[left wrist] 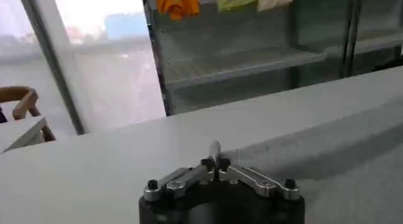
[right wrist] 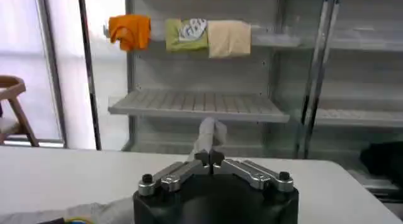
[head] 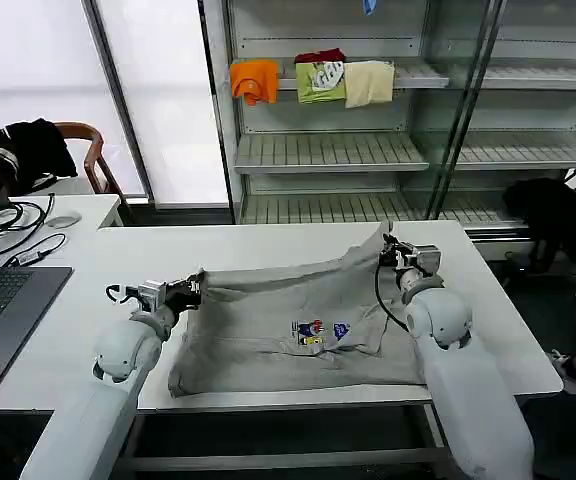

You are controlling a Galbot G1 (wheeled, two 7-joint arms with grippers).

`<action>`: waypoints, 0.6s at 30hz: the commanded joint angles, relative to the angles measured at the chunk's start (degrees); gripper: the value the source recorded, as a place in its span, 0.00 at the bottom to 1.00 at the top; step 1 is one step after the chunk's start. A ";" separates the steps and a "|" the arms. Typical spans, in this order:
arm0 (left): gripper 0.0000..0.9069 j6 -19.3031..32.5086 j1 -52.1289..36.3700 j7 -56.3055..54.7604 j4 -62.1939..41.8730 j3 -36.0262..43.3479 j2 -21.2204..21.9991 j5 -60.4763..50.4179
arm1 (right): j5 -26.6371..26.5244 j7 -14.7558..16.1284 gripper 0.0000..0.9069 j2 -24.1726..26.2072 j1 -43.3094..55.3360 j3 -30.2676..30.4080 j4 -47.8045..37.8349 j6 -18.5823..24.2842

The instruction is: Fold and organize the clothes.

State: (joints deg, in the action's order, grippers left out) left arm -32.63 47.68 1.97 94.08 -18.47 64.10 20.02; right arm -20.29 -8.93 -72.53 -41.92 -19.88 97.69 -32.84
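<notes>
- Left gripper (head: 190, 289) is clenched on the grey T-shirt's (head: 298, 330) left edge, lifting it for folding.
- T-shirt lies spread on the white table (head: 218, 245), far edge raised taut between grippers.
- Right gripper (head: 392, 252) pinches the opposite corner, matching the lift.

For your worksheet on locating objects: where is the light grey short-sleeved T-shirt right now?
In the head view, the light grey short-sleeved T-shirt lies on the white table before the shelving, its far edge lifted between the left gripper and right gripper.

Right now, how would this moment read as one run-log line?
phase: mid-fold | left gripper: shut on T-shirt edge | right gripper: shut on T-shirt edge, lifted | surface: table
</notes>
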 commanded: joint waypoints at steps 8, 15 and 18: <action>0.02 0.66 13.92 0.53 10.58 -2.09 -0.78 -1.40 | -0.52 -1.49 0.00 0.24 -22.43 -7.24 17.22 1.06; 0.02 0.68 16.40 0.62 11.39 -2.77 -1.03 -2.21 | -0.15 -2.70 0.00 -0.65 -30.39 -9.55 20.77 2.41; 0.02 0.17 17.06 0.61 12.05 -2.98 -1.21 -2.46 | 0.55 -3.46 0.00 -1.22 -32.66 -9.59 21.22 2.85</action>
State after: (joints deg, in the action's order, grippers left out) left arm -32.04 59.85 2.56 103.33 -20.94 63.28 18.16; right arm -20.25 -11.35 -73.36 -62.96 -27.08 113.33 -30.80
